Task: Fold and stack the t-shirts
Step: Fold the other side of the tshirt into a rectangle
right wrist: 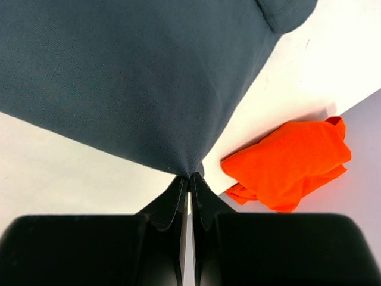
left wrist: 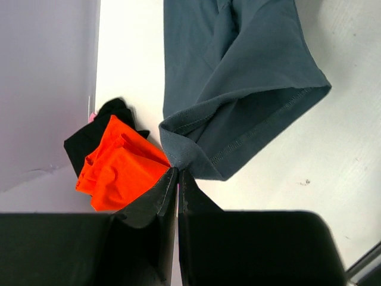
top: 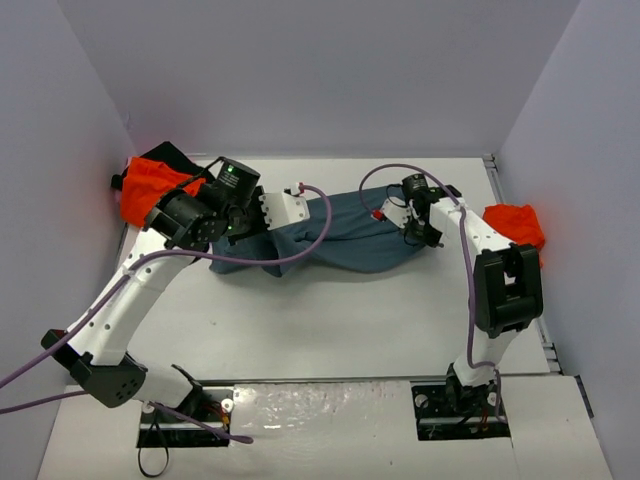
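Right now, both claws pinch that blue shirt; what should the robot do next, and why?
Probably draw the arms apart to flatten it: the left gripper and right gripper each pinch an edge of the blue t-shirt, which is bunched between them.

left fingers [left wrist: 159, 201] pinched shut | right fingers [right wrist: 174, 205] pinched shut

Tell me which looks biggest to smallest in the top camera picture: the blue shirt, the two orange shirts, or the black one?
1. slate-blue cloth t-shirt, bunched up.
2. left crumpled orange t-shirt and right crumpled orange t-shirt: too alike to rank.
3. black cloth t-shirt: only a sliver shows.
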Available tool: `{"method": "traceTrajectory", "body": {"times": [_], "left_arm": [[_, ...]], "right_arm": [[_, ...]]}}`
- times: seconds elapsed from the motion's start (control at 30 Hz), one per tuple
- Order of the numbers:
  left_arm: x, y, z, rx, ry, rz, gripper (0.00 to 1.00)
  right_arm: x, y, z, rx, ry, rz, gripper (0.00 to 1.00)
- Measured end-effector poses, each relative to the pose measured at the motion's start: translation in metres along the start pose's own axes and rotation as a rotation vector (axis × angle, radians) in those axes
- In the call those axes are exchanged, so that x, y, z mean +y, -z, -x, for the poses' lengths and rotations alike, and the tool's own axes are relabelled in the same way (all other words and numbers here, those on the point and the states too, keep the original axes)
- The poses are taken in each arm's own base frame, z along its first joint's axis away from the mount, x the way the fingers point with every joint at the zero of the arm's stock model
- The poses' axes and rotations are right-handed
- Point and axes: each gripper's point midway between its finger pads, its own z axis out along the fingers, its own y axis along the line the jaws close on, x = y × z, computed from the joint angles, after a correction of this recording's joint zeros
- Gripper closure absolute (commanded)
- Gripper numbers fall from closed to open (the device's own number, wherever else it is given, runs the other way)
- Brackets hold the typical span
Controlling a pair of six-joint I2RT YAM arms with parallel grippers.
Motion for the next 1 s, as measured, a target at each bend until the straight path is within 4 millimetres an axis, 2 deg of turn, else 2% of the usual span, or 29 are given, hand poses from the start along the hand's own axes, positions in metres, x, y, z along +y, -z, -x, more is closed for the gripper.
{"method": "traceTrajectory", "body": {"times": [0.17,0.33,0.5,0.67,0.87,1.0], "left_arm": [[-0.009,0.017,-0.012,0.01,0.019,-0.024,1.0],[-0.013,0.022,-0.02,0.031,0.023,-0.037,1.0],[-0.006,0.017,-0.024,0.057,0.031,-0.007,1.0],[0.002,-0.003,-0.034,0.115,0.059,0.042,1.0],[0.007,-0.036,-0.045,0.197,0.071,0.061,1.0],[0.019,-0.047,-0.048,0.211,0.091,0.095,1.0]], "right_arm": [[0.005,0.013,-0.008,-0.001,-0.001,-0.007,1.0],[0.0,0.025,-0.013,0.006,0.0,-0.031,1.0],[-0.03,0.028,0.01,-0.011,-0.004,-0.069,1.0],[-0.057,0.007,0.043,-0.029,-0.017,-0.083,1.0],[-0.06,-0.038,0.064,0.005,-0.012,-0.033,1.0],[-0.062,-0.064,0.075,0.018,-0.018,-0.019,1.0]]}}
